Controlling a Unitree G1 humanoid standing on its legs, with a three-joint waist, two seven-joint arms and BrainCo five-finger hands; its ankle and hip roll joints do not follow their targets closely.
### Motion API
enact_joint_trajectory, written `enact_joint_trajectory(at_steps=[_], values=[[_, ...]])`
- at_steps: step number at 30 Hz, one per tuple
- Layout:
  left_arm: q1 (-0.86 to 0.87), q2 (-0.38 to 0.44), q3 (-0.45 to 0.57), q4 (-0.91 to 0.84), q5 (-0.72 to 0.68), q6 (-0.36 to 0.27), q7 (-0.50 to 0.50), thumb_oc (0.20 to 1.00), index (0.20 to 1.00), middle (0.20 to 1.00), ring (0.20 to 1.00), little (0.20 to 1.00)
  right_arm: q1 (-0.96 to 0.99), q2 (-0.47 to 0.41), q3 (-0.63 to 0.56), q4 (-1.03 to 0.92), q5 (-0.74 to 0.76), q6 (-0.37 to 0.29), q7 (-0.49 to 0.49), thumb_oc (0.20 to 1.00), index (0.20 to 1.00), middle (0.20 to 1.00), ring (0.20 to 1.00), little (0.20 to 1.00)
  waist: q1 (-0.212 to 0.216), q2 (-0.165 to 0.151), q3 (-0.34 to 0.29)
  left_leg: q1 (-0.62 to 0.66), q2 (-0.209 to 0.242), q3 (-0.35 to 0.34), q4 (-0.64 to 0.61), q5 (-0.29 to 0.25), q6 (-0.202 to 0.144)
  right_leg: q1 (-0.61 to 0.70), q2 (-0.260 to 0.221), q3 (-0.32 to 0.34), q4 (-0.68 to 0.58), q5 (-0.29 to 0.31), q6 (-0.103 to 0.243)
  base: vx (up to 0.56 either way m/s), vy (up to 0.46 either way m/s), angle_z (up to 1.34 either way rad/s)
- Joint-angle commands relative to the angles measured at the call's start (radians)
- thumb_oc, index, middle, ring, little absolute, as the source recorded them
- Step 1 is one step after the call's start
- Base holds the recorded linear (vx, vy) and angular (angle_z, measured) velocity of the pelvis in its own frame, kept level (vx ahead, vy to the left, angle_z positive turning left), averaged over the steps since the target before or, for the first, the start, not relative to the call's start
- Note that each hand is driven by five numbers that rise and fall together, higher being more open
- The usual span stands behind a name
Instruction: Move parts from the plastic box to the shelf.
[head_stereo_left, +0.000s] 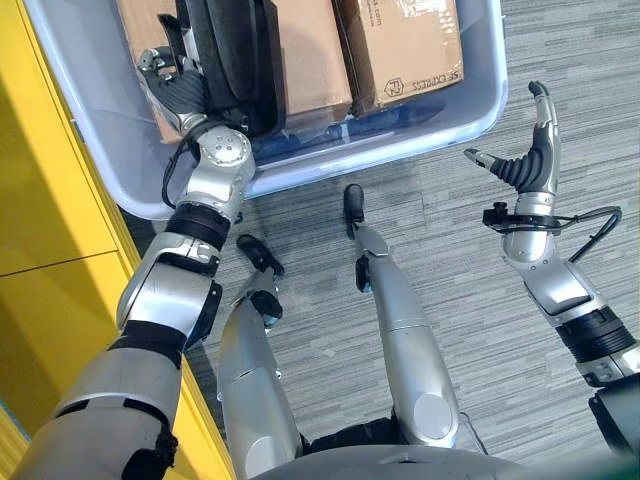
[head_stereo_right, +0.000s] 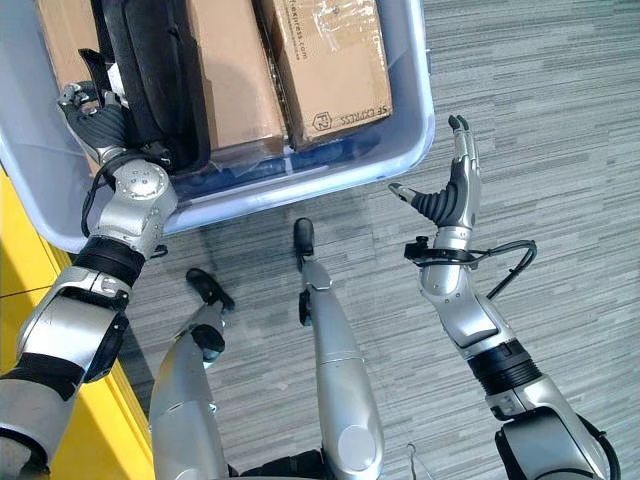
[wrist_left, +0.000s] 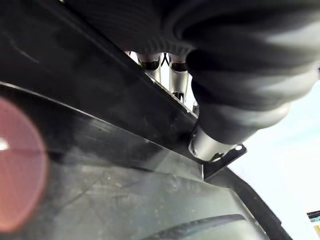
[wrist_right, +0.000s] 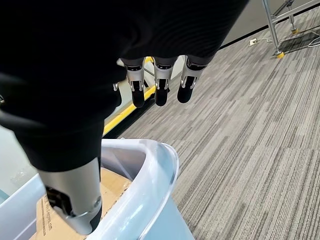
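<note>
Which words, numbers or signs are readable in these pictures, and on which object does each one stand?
Only a little can be read with certainty.
Right cardboard box: a small dark logo and the words 'SF EXPRESS' on its near side.
Plastic box and black part: no print seen.

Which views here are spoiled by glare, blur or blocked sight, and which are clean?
Left wrist view: a reddish flare spot at one edge, and the black part sits so close that it blurs. Right wrist view: the right hand is a dark unlit mass, while the plastic box rim and carpet stay sharp. Both eye views: evenly lit, no glare.
</note>
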Motion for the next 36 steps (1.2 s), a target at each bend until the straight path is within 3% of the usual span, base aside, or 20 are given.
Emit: enact_joint_trajectory(at_steps=[1,5,10,19,22,26,30,33,36], values=[[0.053,-0.146,-0.014,0.063,-0.202,0.011,-0.238,0.2,0.2,0.2,0.2,0.2,-0.003,-0.022,-0.03,-0.028,0.012,-0.011,-0.039,1.0,1.0,1.0,1.0,1.0,-0.037,-0.057,-0.028,-0.061,0.047,-0.03,0.08,-0.048,-0.066,0.021,-0.018,-0.059,0.09,-0.136,0.058,-0.01,-0.032,-0.01],[0.055,-0.17,-0.005,0.057,-0.243,-0.011,-0.221,0.2,0.2,0.2,0.2,0.2,-0.01,-0.017,-0.02,-0.038,0.014,0.005,-0.04,1.0,1.0,1.0,1.0,1.0,-0.037,-0.066,-0.028,-0.065,0.049,-0.032,0.077,-0.045,-0.067,0.019,-0.016,-0.061,0.087,-0.132,0.059,-0.01,-0.048,0.0],[0.062,-0.173,-0.012,0.022,-0.164,-0.047,-0.198,0.2,0.2,0.2,0.2,0.2,0.003,-0.014,-0.021,-0.046,0.023,-0.009,-0.042,1.0,1.0,1.0,1.0,1.0,-0.039,-0.065,-0.028,-0.038,0.05,-0.024,0.065,-0.04,-0.066,0.043,-0.01,-0.058,0.081,-0.135,0.056,-0.01,-0.014,0.0],[0.128,-0.114,0.02,-0.176,0.093,-0.17,-0.094,0.2,0.2,0.2,0.2,0.2,0.128,0.005,-0.056,-0.081,-0.035,-0.084,-0.027,1.0,1.0,1.0,1.0,1.0,-0.02,-0.018,-0.028,0.161,0.032,0.002,-0.03,-0.024,-0.053,0.211,-0.009,-0.051,0.056,-0.175,0.049,-0.01,0.014,-0.02],[0.167,-0.072,0.063,-0.278,0.169,-0.202,-0.07,0.2,0.2,0.2,0.2,0.2,0.194,0.003,-0.063,-0.087,-0.058,-0.118,-0.025,1.0,1.0,1.0,1.0,1.0,-0.004,0.009,-0.028,0.294,0.023,0.018,-0.076,-0.018,-0.049,0.326,-0.026,-0.074,0.055,-0.205,0.043,-0.01,0.056,-0.16],[0.148,0.05,0.122,-0.4,0.235,-0.203,-0.033,0.2,0.2,0.2,0.2,0.2,0.243,-0.015,-0.057,-0.07,-0.064,-0.158,-0.013,1.0,1.0,1.0,1.0,1.0,0.006,0.044,-0.029,0.461,0.013,-0.004,-0.096,-0.031,-0.043,0.497,-0.021,-0.079,0.055,-0.246,0.019,0.07,0.006,0.03],[0.126,0.124,0.145,-0.498,0.259,-0.17,0.0,0.2,0.2,0.2,0.2,0.2,0.282,-0.025,-0.044,-0.072,-0.064,-0.151,0.005,1.0,1.0,1.0,1.0,1.0,0.003,0.085,-0.1,0.531,-0.003,-0.03,-0.117,-0.011,-0.049,0.585,-0.015,-0.061,0.025,-0.266,-0.001,0.16,0.017,0.05],[0.16,0.158,0.134,-0.578,0.219,-0.11,-0.061,0.2,0.2,0.2,0.2,0.2,0.321,-0.021,-0.043,-0.093,-0.042,-0.148,0.051,1.0,1.0,1.0,1.0,1.0,0.014,0.11,-0.147,0.581,-0.014,-0.039,-0.134,-0.01,-0.048,0.655,-0.023,-0.071,0.004,-0.278,-0.001,0.15,-0.049,-0.06],[0.326,0.129,0.127,-0.695,0.172,-0.112,-0.174,0.2,0.2,0.2,0.2,0.2,0.358,0.02,-0.053,-0.092,0.057,-0.144,0.128,1.0,1.0,1.0,1.0,1.0,0.041,0.122,-0.163,0.611,-0.011,-0.064,-0.146,0.016,-0.056,0.703,-0.026,-0.092,0.006,-0.291,-0.006,0.06,-0.112,0.02]])
